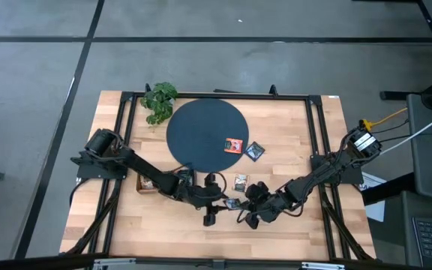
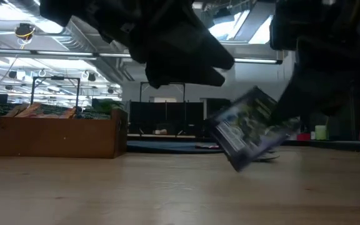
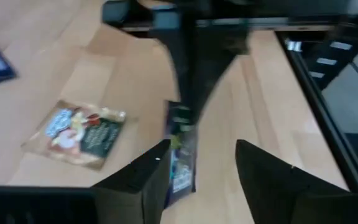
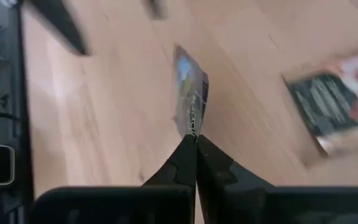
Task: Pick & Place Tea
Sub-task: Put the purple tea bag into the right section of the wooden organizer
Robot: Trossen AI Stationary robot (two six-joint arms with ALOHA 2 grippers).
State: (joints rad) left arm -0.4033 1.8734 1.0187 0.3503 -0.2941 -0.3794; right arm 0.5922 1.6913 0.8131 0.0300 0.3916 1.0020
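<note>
A dark tea sachet (image 4: 191,93) with a light label stands on edge, tilted, just above the wood (image 2: 252,128). My right gripper (image 4: 196,142) is shut on it, near the table's front middle (image 1: 240,208). My left gripper (image 3: 201,168) is open beside it (image 1: 214,201), a little higher, its fingers still short of the sachet. More sachets lie flat: an orange-red one (image 1: 234,145) on the dark disc (image 1: 193,131), a dark one (image 1: 254,151) beside the disc, and a light-and-dark one (image 3: 76,134) on the wood. My right gripper pinches one edge of the sachet (image 4: 193,127) between its two fingertips. The fingers slant down from the table's right side. The sachet sticks out beyond them, standing on edge and tilted. Whether its lowest corner (image 2: 239,165) touches the table I cannot tell.
A brown wooden compartment tray (image 2: 55,134) stands at the left, partly under my left arm (image 1: 145,182). A leafy green plant (image 1: 160,101) sits at the far left, by the disc. A black frame (image 1: 317,135) runs round the table's edges.
</note>
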